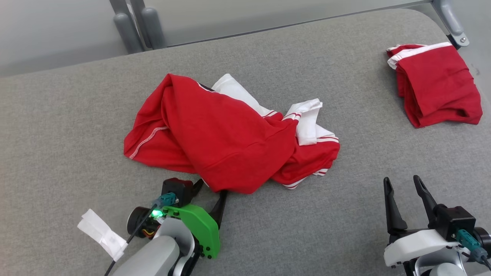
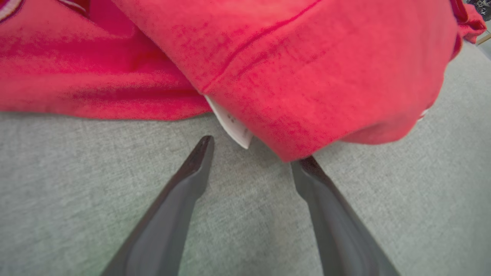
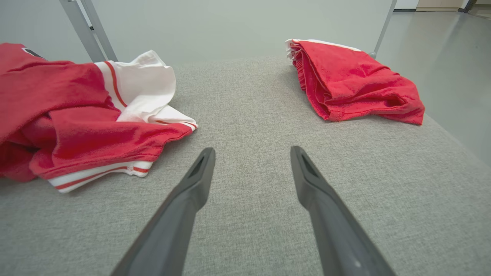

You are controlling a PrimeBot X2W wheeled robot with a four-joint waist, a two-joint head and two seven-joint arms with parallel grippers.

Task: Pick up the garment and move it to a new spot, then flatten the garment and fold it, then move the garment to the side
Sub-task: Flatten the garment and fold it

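- spanning the whole scene, a grey padded table (image 1: 76, 115) carries everything.
- crumpled garment (image 1: 215, 142), red and white, lies near the table's middle.
- folded garment (image 1: 437, 84) sits well apart, far right.
- left gripper (image 2: 256, 153), fingers spread, meets the crumpled garment's near hem.
- right gripper (image 1: 402, 180), fingers spread, is over bare table.
- white label (image 2: 234, 126) peeks from under the hem.

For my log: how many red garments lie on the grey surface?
2. The crumpled garment lies in the middle; the folded garment lies far right. The crumpled one may hide another.
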